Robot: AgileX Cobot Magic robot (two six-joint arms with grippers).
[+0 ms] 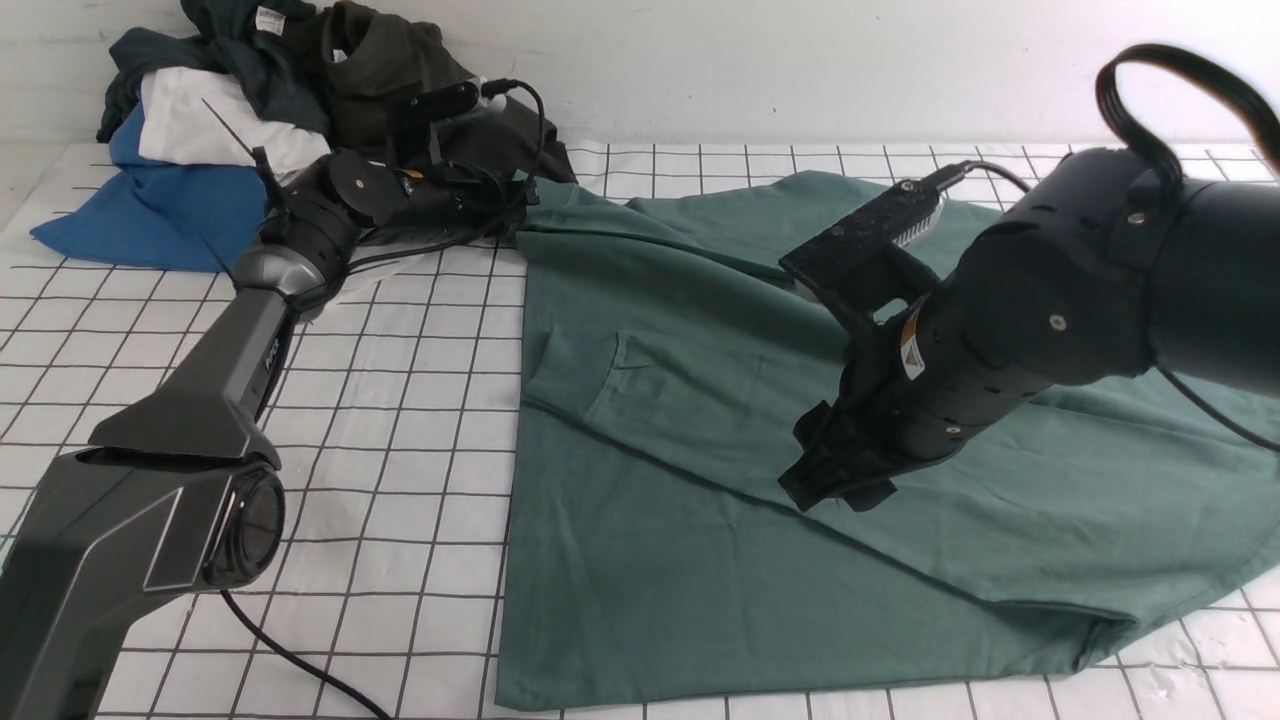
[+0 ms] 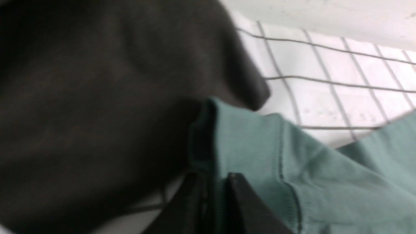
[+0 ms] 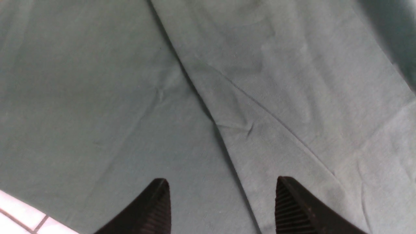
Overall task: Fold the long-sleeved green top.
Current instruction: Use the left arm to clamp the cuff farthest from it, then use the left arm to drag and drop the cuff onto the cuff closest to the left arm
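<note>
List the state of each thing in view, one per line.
green long-sleeved top, spread out, creased, far left corner pinched.
left gripper, shut on the top's edge.
right gripper, open over the top, empty.
pile of clothes, heaped at the far left.

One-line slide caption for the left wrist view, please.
Left tool pinching a hemmed edge of the green top beside a dark garment on the gridded table.
</note>
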